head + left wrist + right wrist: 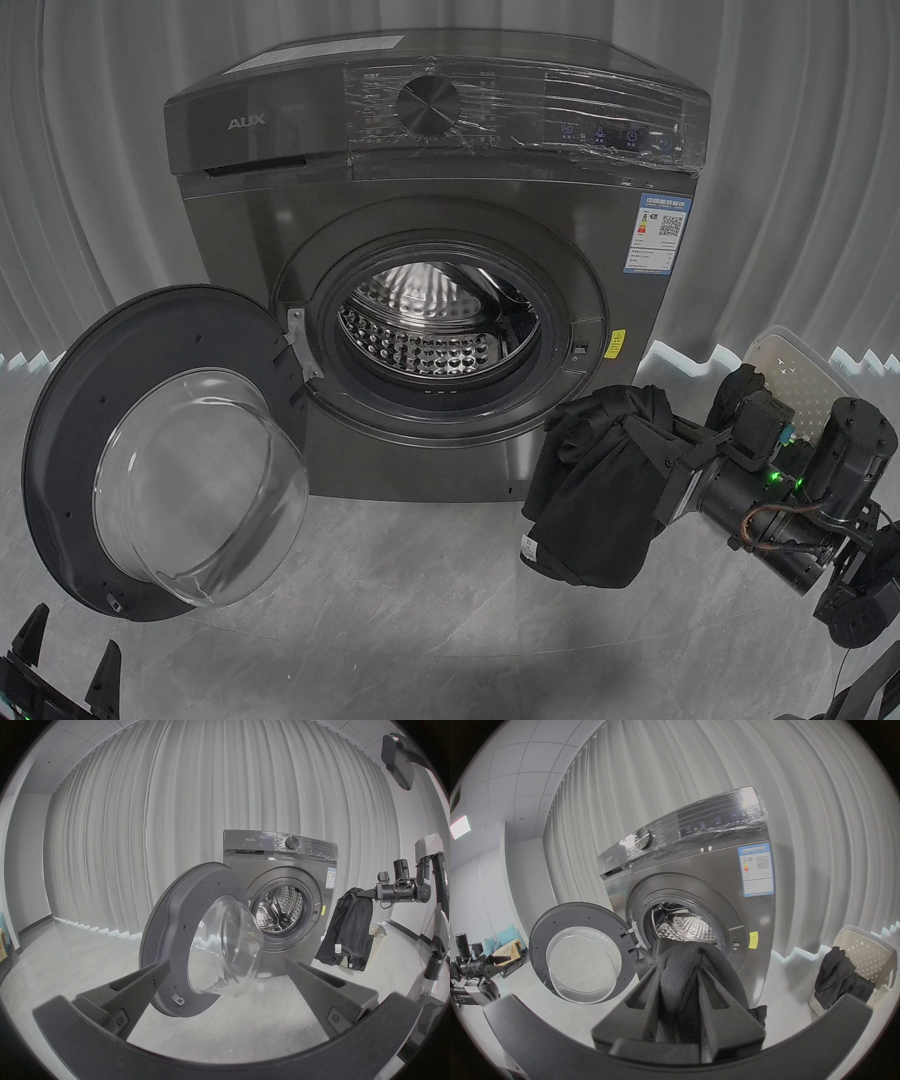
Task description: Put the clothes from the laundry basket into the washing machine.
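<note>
Black fabric sits between the jaws of the right gripper (678, 971), which are clamped on a bunched fold of a black garment (591, 487). The rest hangs loose, clear of the floor (403, 600), just right of and below the drum opening (436, 328). Judgement: carry stage, the garment held off the ground for feeding into the drum. The left gripper (226, 963) sits low near the open door (122, 394), jaws apart and holding nothing. The washing machine (431, 187) has its door wide open to the left, mouth unobstructed. A laundry basket (806, 375) stands on the floor to its right, with more dark clothes (841, 982) inside. Pale pleated curtains (94, 141) back the room; the floor is grey and stone-patterned.
</note>
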Robot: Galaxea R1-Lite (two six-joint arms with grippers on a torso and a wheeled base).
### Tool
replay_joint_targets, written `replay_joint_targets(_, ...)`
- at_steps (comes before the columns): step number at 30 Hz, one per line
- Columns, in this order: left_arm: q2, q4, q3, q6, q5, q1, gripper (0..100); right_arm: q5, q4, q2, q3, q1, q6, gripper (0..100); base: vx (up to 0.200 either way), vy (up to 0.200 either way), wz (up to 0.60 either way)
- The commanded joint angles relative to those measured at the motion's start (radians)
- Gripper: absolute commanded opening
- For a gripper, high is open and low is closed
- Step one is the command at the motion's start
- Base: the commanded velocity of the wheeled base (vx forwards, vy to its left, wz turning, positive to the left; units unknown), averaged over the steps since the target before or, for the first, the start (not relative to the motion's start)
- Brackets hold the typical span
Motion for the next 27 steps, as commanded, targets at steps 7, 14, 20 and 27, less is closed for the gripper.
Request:
replay_joint_targets(7,-0.018,-0.003,0.018,0.011,-0.008,0.003,100,-0.006,-0.003,0.040,-0.021,0.056,0.001,0,0.000,0.000,0.00)
replay_joint_targets(14,0.098,-0.020,-0.217,0.025,-0.103,0.017,100,-0.007,-0.003,0.075,-0.068,0.075,0.003,0,0.000,0.000,0.00)
replay_joint_targets(20,0.390,-0.044,-0.249,0.095,-0.334,0.014,100,-0.009,-0.003,0.130,-0.160,0.108,0.008,0,0.000,0.000,0.00)
replay_joint_targets(27,0.706,-0.261,-0.251,0.103,-0.380,-0.012,100,-0.009,-0.001,0.191,-0.228,0.098,0.026,0,0.000,0.000,0.00)
